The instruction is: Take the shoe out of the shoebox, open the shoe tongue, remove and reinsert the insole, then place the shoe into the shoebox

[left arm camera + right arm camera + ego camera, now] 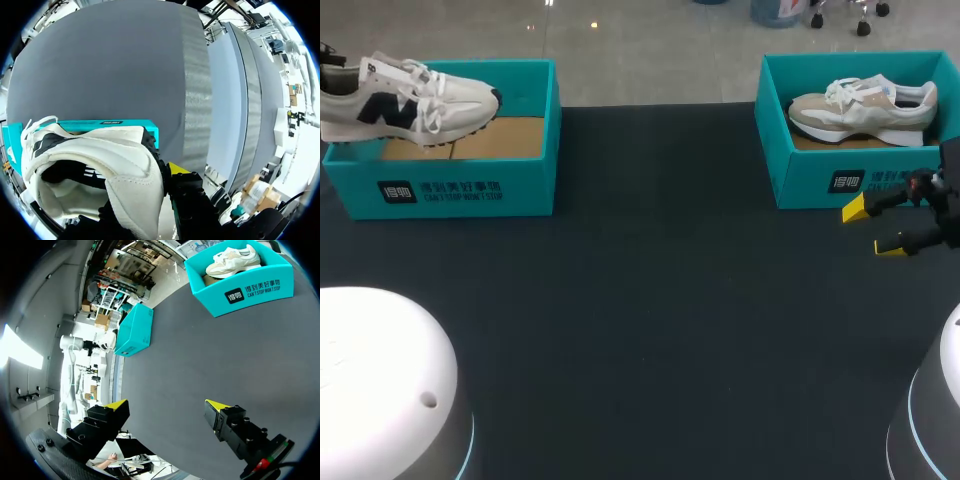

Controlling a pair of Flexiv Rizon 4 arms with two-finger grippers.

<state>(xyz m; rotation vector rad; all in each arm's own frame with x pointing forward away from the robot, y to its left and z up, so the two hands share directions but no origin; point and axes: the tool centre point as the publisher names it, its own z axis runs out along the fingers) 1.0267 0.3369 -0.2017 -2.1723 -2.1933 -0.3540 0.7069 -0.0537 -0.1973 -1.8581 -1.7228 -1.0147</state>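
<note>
A white shoe with black side marks [410,100] is lifted a little above the left end of the left teal shoebox [470,190], its toe pointing right. My left gripper [161,176] is shut on the shoe's heel collar [135,165]; only one yellow fingertip [177,167] shows beside the heel, the other is hidden by the shoe. The shoebox [100,124] lies under the shoe. My right gripper [875,228] stands open just in front of the right shoebox, fingers [116,405] wide apart and nothing between them.
A second teal shoebox [820,180] at the back right holds a beige shoe [865,108], also seen beside my right gripper [167,405] as the shoebox [245,292]. A brown cardboard liner [505,135] lies in the left box. Dark tabletop [650,300] spreads between the boxes.
</note>
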